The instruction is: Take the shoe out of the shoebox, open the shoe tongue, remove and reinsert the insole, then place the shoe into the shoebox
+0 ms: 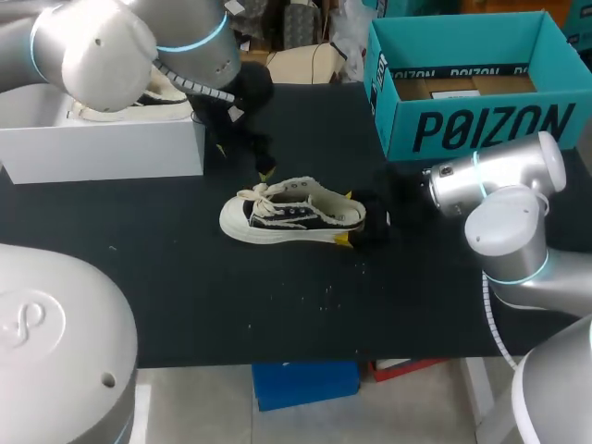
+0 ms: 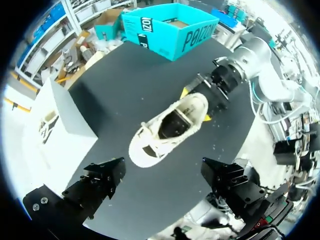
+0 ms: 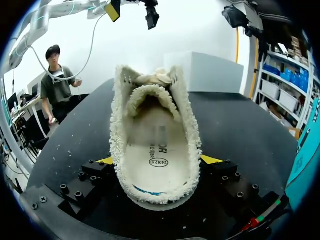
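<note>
Two shoes [image 1: 291,215], two boxes: white box [image 1: 102,148], teal box [image 1: 481,129]. Right gripper [image 1: 346,217] is seemingly pinching the half-hidden heel; left gripper [image 2: 162,175] is hanging spread.

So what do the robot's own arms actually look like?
The left arm and right arm are smooth silver-grey with bulbous joints ringed by light-blue bands. Ribbed grey cables run alongside. The jaws are black, tipped bright yellow.

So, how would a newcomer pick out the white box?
On the black table, two boxes stand along the far edge. The white box is the left one, under the left arm. It is plain-sided, unlike the teal box with dark lettering.
</note>
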Robot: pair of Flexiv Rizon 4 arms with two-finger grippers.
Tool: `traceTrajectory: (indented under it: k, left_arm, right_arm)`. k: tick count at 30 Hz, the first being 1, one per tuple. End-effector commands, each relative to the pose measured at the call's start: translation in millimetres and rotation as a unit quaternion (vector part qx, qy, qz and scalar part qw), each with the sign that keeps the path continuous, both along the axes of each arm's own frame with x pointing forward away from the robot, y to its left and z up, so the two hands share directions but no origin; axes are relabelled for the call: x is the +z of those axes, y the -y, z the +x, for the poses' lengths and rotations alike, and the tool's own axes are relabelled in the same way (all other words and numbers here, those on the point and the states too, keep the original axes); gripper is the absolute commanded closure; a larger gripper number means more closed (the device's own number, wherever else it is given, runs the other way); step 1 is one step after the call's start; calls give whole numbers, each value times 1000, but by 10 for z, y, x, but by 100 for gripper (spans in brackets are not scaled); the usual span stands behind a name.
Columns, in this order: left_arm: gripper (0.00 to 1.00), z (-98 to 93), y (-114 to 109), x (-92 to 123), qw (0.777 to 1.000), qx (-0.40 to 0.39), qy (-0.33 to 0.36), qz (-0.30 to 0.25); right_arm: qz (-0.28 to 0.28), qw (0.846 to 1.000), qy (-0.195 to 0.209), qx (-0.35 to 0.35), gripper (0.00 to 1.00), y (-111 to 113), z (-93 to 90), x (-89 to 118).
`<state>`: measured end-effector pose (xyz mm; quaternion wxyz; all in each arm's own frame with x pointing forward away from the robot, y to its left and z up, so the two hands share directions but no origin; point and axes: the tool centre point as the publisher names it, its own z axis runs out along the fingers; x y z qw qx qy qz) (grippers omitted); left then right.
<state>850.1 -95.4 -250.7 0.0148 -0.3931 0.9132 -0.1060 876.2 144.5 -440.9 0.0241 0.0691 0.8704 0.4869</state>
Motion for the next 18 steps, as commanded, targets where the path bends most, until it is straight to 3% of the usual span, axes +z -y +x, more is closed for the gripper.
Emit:
traceTrajectory:
  k: [1, 4, 9, 18]
  left_arm:
    - [0, 12, 69, 21, 937, 318, -83, 120]
    - [0, 33, 98, 6, 931, 335, -101, 102]
    - [0, 29, 361, -101, 919, 371, -104, 83]
    - [0, 130, 636, -374, 900, 407, -113, 104]
  right_arm:
    - [-1, 1000, 0, -1, 100, -7, 6, -7]
    - [-1, 1000, 0, -1, 100, -7, 6, -7]
    - [-1, 1000, 0, -1, 100, -7, 6, -7]
    - [-1, 1000, 0, -1, 100, -7, 6, -7]
